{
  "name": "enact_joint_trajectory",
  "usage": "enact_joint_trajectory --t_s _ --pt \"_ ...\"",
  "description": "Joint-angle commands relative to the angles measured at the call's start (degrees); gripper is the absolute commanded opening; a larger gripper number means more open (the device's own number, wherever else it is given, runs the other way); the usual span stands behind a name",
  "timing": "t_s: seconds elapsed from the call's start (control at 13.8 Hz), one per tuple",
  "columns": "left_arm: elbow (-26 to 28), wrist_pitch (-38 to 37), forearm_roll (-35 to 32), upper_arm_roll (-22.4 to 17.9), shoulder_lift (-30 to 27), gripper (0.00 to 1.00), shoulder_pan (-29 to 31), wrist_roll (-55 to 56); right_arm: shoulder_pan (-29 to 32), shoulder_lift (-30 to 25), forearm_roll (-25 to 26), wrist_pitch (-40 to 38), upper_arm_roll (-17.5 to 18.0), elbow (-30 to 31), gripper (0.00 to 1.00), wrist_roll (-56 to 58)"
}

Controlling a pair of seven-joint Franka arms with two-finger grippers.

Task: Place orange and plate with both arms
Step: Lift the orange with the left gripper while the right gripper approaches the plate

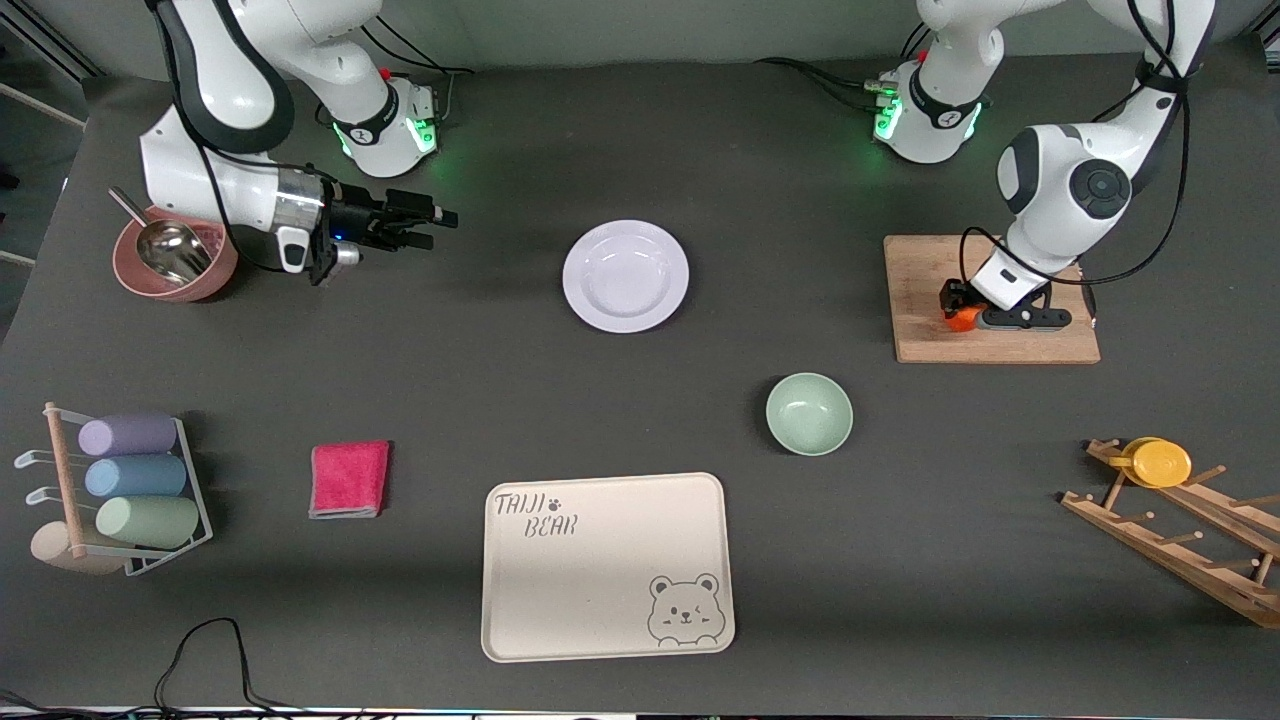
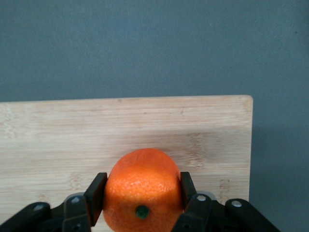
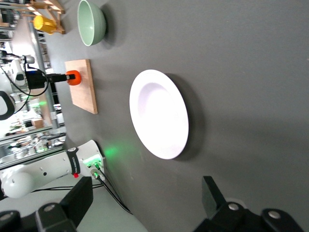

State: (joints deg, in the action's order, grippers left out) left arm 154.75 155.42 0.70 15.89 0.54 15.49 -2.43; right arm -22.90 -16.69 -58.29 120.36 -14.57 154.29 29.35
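Left gripper (image 2: 140,198) pinches orange (image 2: 142,188) by its sides on cutting board (image 1: 920,300) | we judge it light, firm, roll-prone | right gripper (image 1: 425,225), jaws spread, hovers beside mid-table plate (image 1: 626,276) | glossy, grip rim

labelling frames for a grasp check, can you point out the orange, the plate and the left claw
orange (image 2: 142,186): left wrist view, on the front of its peel above the stem dot.
plate (image 1: 626,276): front view, on the middle of its well.
left claw (image 1: 952,309): front view, between the fingertips closed on the orange.
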Motion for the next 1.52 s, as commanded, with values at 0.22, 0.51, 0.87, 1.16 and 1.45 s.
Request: enact_joint_trajectory --t_s 0.22,0.51,0.87,1.16,1.45 --pt "-14.0 -28.2 2.3 0.2 -10.5 0.0 -5.4 1.0 -0.1 12.5 -17.5 -0.4 -1.4 1.6 1.0 25.6" --pt "-27.1 -42.8 7.3 0.2 -12.1 0.0 -9.4 1.2 -0.1 19.6 -26.1 -4.9 -1.5 1.9 1.0 37.5" --pt "-38.0 -53.7 13.4 0.7 -11.8 0.0 -14.6 7.4 -0.1 31.7 -35.1 -11.4 -1.5 1.7 1.0 52.4" --pt "-43.2 -53.1 15.3 5.0 -10.1 0.0 -22.1 26.1 0.0 34.5 -35.4 -11.8 -1.9 1.5 1.0 53.6" --pt "-45.1 -48.6 14.9 12.6 -7.4 0.0 -22.6 39.1 0.0 35.0 -35.5 -11.7 -2.0 1.4 1.0 53.5"
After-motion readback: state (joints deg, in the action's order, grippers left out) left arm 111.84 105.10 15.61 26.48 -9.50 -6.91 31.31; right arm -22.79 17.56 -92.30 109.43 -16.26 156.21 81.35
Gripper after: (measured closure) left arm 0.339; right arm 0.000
